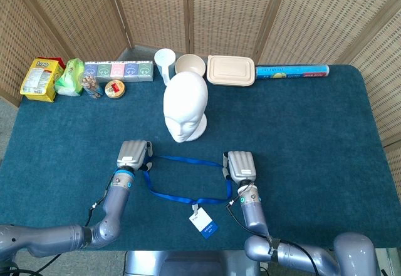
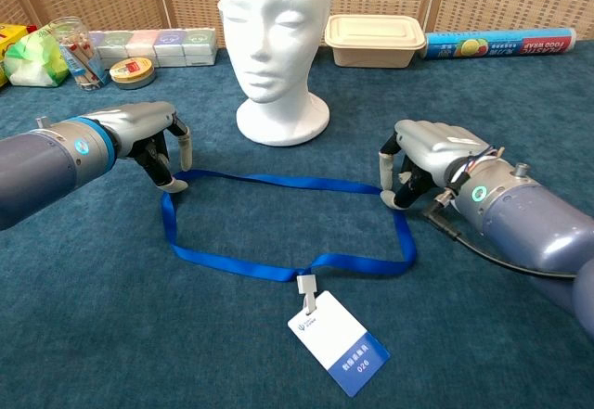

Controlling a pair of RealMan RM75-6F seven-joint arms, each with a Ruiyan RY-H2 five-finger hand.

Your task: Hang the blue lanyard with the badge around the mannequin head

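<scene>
Chest view: blue lanyard [image 2: 278,226] lying looped on teal worktop [image 2: 111,316], badge [image 2: 338,341] trailing nearest the camera, white mannequin head [image 2: 276,43] standing upright just behind. Left hand [image 2: 147,135] and right hand [image 2: 425,154] curling fingers [image 2: 182,146] down at opposite ends of loop; cannot tell whether pinching strap.

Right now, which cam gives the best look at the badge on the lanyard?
Chest view. The badge lies close to the lens below the blue lanyard, with its clip, white face and blue printed corner clear. In head view the badge is only a small white and blue tag near the table's front edge, print unreadable.
</scene>
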